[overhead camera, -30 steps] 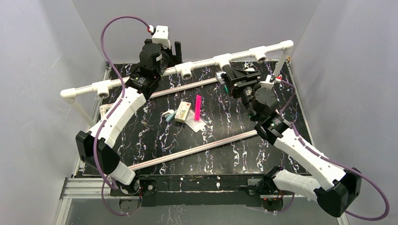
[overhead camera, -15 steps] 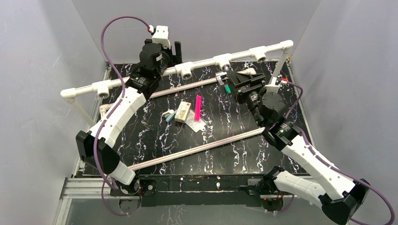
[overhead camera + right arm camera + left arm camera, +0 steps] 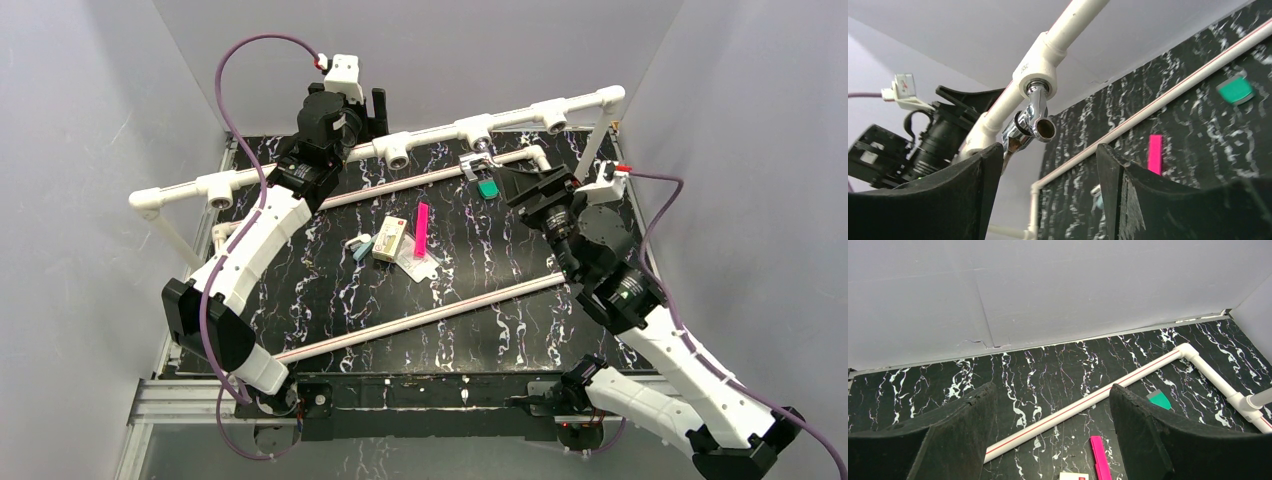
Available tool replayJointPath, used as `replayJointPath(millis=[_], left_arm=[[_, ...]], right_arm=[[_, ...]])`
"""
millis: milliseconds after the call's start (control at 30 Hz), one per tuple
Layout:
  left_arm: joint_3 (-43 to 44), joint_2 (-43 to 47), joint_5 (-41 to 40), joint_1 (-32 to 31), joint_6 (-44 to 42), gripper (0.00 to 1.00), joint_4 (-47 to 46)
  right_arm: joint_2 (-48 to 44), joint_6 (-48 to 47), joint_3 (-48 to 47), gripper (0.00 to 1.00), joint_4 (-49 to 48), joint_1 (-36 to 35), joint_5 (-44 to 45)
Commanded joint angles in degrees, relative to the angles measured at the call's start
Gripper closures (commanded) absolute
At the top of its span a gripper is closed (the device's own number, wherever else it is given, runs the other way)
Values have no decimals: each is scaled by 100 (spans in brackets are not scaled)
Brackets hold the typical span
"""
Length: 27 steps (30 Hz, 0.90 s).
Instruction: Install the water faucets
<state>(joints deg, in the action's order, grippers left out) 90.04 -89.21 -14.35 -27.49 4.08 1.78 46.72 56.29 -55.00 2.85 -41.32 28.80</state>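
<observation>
A chrome water faucet (image 3: pixel 1032 121) hangs screwed into a white tee socket (image 3: pixel 1040 75) of the raised pipe; from above the faucet (image 3: pixel 478 160) sits under the third socket. My right gripper (image 3: pixel 1048 167) is open, its fingertips just below and short of the faucet, gripping nothing. Seen from above, the right gripper (image 3: pixel 514 183) stands a little right of the faucet. My left gripper (image 3: pixel 1053 405) is open and empty behind the pipe at the back left (image 3: pixel 366 112), pointing nearly level toward the wall.
The raised white pipe (image 3: pixel 300 165) with several tee sockets crosses the back. Two thin white pipes (image 3: pixel 420 318) lie on the black marbled table. A pink stick (image 3: pixel 421 230) and a small box (image 3: pixel 389 238) lie mid-table, a green piece (image 3: pixel 488 188) farther back.
My right gripper opened and drew back to the right, away from the faucet, which stays hanging in its socket. The left arm has not moved.
</observation>
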Motion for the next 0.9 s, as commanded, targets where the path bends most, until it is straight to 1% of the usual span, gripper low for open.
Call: replayJointPath(millis=[0,167,300,400,500,533,633,767,867], left_arm=[[-271,-334,64,-55,14,20,921],[-270,-343,63,-55,14,20,913],[-270,-344,81,-55,22,20,914],[-264,-352,90,-55,23,20,904],[-260,-352,98,-55,32,20,904],[-259,-356,92,-55,32,20,903],[-264,-357,79,-55,23,20,906],[-276,-343,68,-55,19,20,894],[-285,-337,66,-55,6,20,896]], right_arm=[[-267,-1999,-258,24,-353,-25,107],[-286,-4024,-553,23,-299,-25,-231],[-222,-5791,-756,22,-294,-25,-727],[-91,-7015,-892,21,39,-25,-1176],[45,-8232,-992,21,366,-25,-1809],[85,-8819,-1007,21,548,-25,-2067],[193,-9916,-1002,21,776,-25,-2532],[392,-11123,-916,21,803,-28,-2373],[528,-11910,-751,21,482,-34,-2122]])
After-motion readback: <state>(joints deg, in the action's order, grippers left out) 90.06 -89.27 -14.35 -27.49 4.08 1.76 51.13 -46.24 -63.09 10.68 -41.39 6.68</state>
